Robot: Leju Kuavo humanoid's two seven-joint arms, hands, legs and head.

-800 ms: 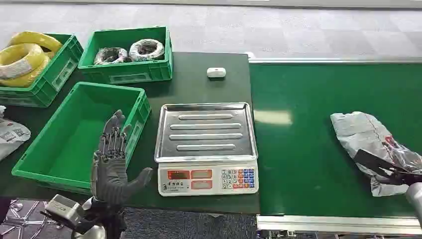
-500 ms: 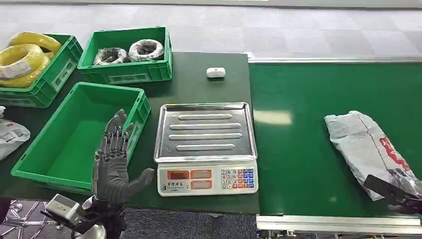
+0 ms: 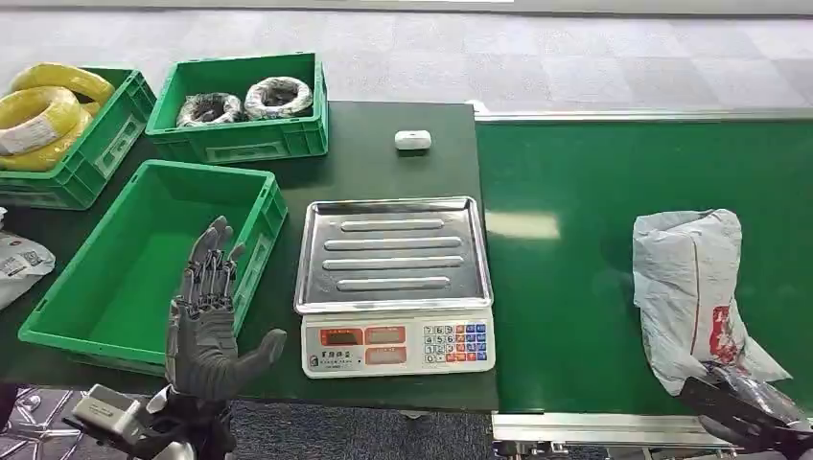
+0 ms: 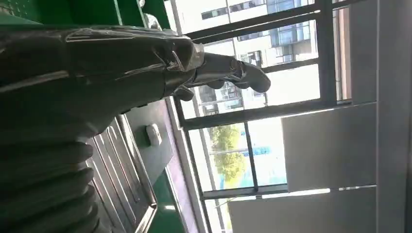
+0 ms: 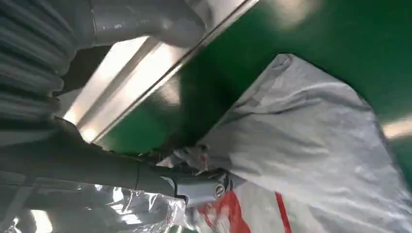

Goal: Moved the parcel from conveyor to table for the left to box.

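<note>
While the right hand [image 3: 743, 414] pinches the grey parcel [image 3: 692, 287] lying on the conveyor belt [image 3: 575, 287], transfer has barely begun; the left hand [image 3: 206, 321] waits spread beside the empty green crate [image 3: 58, 331].

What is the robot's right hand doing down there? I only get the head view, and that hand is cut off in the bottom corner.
Observer: In the right wrist view the right hand has its fingers closed on a bunched corner of the grey parcel.
Operator: Where on the belt is that corner?
Observer: Close to the silver edge rail of the green conveyor.
Operator: And the left hand, from its own camera?
Observer: The left hand is stretched out and holds nothing; beyond it is a big window with trees outside.
</note>
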